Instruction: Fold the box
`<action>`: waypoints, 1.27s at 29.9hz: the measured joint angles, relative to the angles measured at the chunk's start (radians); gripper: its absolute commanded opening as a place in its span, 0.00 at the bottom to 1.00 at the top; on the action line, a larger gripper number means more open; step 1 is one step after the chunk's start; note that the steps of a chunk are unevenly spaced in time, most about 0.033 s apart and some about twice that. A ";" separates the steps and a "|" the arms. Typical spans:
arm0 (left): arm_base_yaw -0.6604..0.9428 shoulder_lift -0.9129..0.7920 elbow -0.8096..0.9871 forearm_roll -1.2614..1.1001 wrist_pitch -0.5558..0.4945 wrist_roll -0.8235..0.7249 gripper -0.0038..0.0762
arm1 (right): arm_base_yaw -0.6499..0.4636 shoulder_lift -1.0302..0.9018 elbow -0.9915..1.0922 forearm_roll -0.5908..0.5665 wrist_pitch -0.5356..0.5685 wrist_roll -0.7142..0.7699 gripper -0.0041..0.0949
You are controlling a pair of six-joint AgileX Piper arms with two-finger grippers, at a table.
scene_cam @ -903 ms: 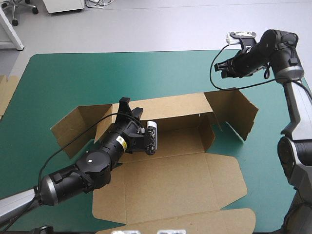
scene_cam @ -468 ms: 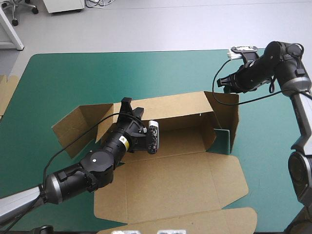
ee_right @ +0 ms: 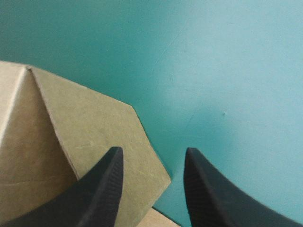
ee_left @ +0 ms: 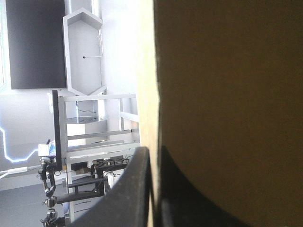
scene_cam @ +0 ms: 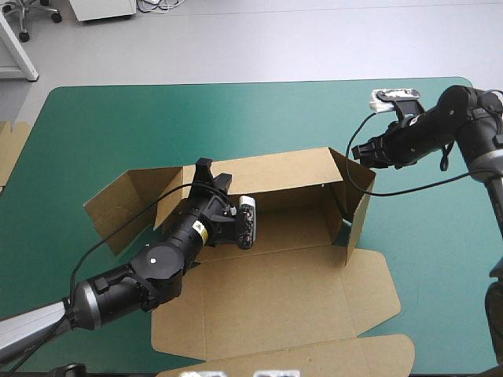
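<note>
The brown cut-board box sits mid teal-green surface, rear wall raised. Only the wrist views settle the grips: the left end effector pinches that wall, while the right end effector is spread, empty, over the side flap.

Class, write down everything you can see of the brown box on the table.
The box is a cut sheet of plain brown board, half formed on the teal-green cover. Its long back wall stands upright, the left gripper shut on its top edge. The right side flap is raised, the open right gripper at its outer face. The left side flap splays outward. The lid panel lies flat toward the near edge.
</note>
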 measured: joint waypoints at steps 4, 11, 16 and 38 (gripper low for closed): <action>0.000 0.000 0.000 0.000 0.000 -0.002 0.03 | 0.000 -0.053 0.078 0.058 -0.044 -0.044 0.41; 0.000 0.000 0.000 0.001 0.002 -0.003 0.03 | 0.000 -0.107 0.182 0.118 -0.075 -0.100 0.39; 0.000 0.000 0.000 0.003 0.003 -0.006 0.03 | 0.000 -0.155 0.247 0.139 -0.093 -0.123 0.39; 0.000 0.000 0.000 0.003 0.007 -0.007 0.03 | 0.113 -0.221 0.346 0.147 -0.039 -0.172 0.39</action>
